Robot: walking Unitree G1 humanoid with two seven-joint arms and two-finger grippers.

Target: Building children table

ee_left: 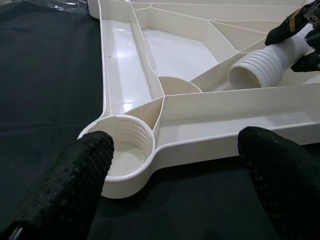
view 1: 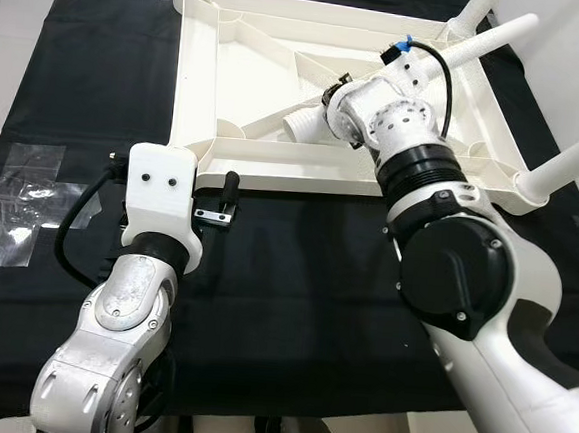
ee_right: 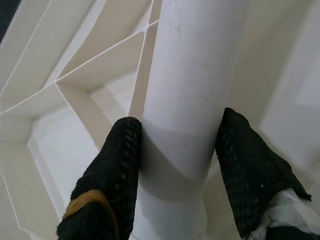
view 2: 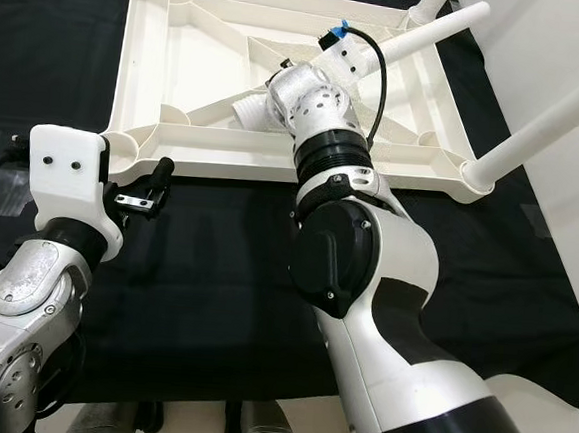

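The white plastic tabletop (view 1: 272, 180) lies upside down on a black cloth. A loose white table leg (view 1: 302, 127) with a threaded end rests across its ribs. My right gripper (ee_right: 177, 145) is shut on that leg (ee_right: 190, 75), one finger on each side. My left gripper (ee_left: 175, 145) is open just in front of the tabletop's near-left corner. The threaded socket (ee_left: 122, 145) there is empty and sits between the left gripper's fingers (ee_left: 75, 180). Other legs (view 1: 575, 159) stand in the near-right and far corners.
The black cloth (view 1: 293, 297) covers the floor under the tabletop. Clear plastic wrappers (view 1: 9, 215) lie at the cloth's left edge and at the far left. The upright legs (view 1: 494, 37) stick up from the tabletop's corners.
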